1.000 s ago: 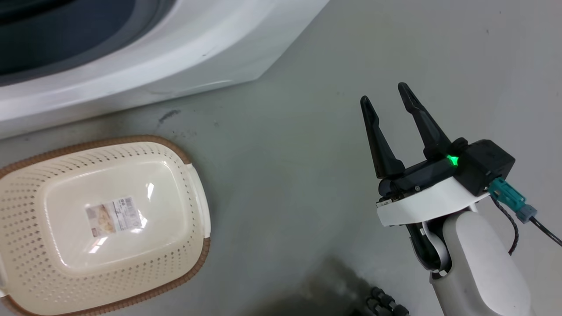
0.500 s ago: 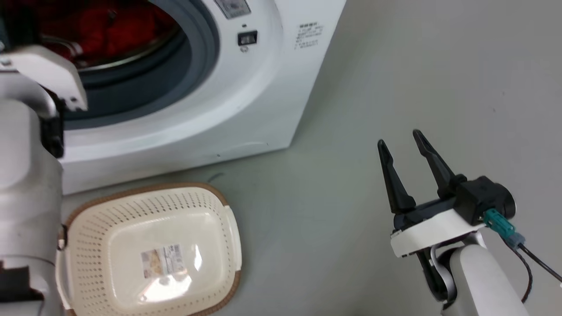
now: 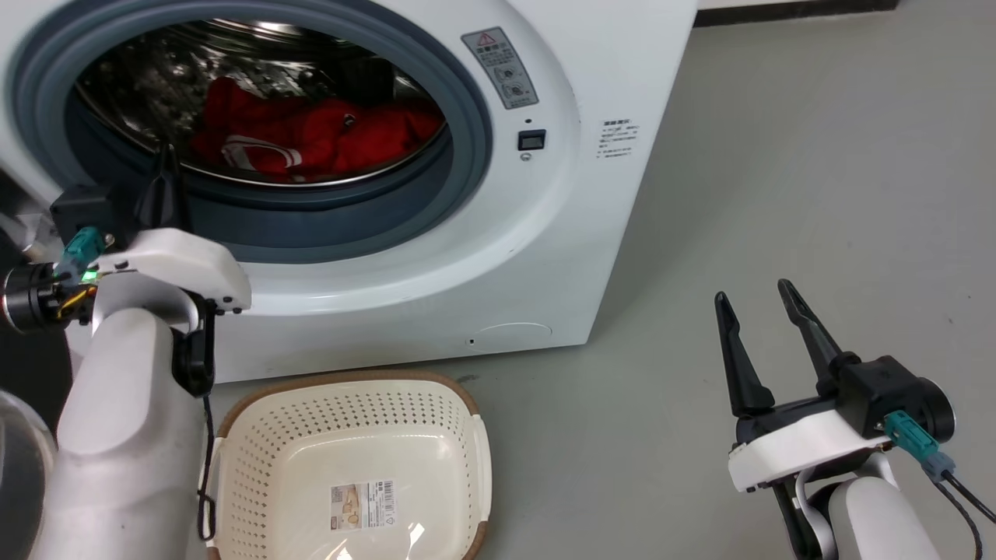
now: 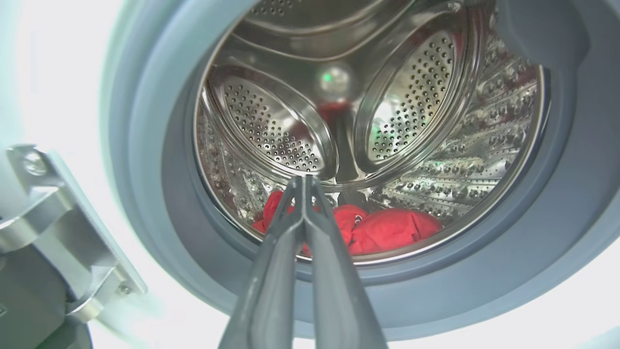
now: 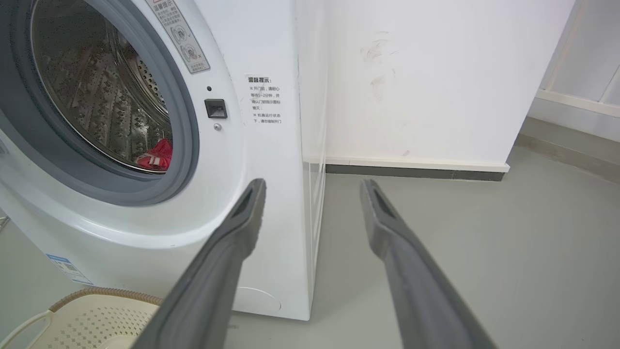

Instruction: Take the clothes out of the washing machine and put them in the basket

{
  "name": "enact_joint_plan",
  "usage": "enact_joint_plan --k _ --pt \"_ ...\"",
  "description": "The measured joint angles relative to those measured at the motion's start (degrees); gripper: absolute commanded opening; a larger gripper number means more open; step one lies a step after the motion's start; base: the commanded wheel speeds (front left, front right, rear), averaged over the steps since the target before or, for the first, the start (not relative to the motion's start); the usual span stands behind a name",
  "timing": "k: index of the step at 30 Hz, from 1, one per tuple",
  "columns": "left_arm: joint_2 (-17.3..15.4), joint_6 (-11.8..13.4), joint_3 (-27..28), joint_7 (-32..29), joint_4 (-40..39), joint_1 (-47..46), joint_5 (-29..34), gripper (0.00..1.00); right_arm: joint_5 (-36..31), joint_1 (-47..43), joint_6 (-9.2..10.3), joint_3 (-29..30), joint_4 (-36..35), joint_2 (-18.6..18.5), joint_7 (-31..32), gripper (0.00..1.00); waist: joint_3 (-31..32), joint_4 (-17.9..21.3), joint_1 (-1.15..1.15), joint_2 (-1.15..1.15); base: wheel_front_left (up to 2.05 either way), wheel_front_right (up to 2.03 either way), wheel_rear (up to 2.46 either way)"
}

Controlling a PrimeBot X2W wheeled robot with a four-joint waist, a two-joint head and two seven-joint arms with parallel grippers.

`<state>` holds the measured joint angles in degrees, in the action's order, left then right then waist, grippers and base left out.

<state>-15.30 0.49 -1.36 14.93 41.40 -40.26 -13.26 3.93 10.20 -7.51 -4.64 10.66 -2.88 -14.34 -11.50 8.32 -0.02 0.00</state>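
Left gripper faces the open washing machine
Fingers pressed together (holding nothing), it points at the red clothes straight ahead, low in the drum; the right gripper, spread open, hangs farther off.

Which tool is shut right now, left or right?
The left tool, aimed into the washing machine: its fingers are pressed together, empty. The right tool, over the floor, has its fingers spread apart.
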Motion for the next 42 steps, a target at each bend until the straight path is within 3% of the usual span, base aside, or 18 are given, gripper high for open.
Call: enact_joint_plan --k 10,11,12,13,14,15,27,42 --pt "1.72 -1.51 1.11 0.14 -5.45 4.85 0.83 0.02 -0.49 -0.11 0.0 0.99 -2.09 0.01 0.76 1.0 0.06 -1.69 0.0 0.0 0.0 0.0 0.0" --pt "2.02 -1.51 1.14 0.14 -5.52 5.12 0.99 0.31 -0.49 -0.1 0.0 0.96 -2.21 0.01 0.76 1.0 0.01 -1.75 0.0 0.0 0.0 0.0 0.0" --pt "2.37 -1.51 1.12 0.14 -5.76 5.26 1.12 0.31 -0.49 -0.1 0.0 0.96 -2.32 0.0 0.76 1.0 0.0 -1.76 0.01 0.0 0.0 0.0 0.0" --pt "2.69 -1.51 1.11 0.14 -6.05 5.3 1.41 0.51 -0.49 -0.1 0.0 0.94 -2.45 0.0 0.76 1.0 -0.05 -1.76 0.0 0.0 0.0 0.0 0.0" --pt "2.85 -1.51 1.15 0.14 -6.32 5.3 1.54 0.94 -0.49 -0.09 0.0 0.9 -2.56 0.0 0.76 1.0 -0.1 -1.74 0.01 0.0 0.0 0.0 0.0" --pt "2.87 -1.51 1.23 0.14 -6.5 5.3 1.65 1.0 -0.49 -0.09 0.0 0.89 -2.61 0.0 0.76 1.0 -0.15 -1.72 0.0 0.0 0.0 0.0 0.0" --pt "4.28 -3.01 0.75 0.14 -5.68 3.45 3.08 1.0 -0.48 -0.02 0.0 0.92 -4.04 0.0 0.84 1.0 -1.74 -1.35 0.01 0.0 0.0 0.0 0.0" --pt "7.03 -4.45 -2.99 -5.3 14.29 -21.4 2.88 1.0 -1.98 1.48 0.0 0.41 -13.35 -0.01 3.21 1.0 -13.61 -1.3 0.02 0.0 0.0 0.0 0.0"
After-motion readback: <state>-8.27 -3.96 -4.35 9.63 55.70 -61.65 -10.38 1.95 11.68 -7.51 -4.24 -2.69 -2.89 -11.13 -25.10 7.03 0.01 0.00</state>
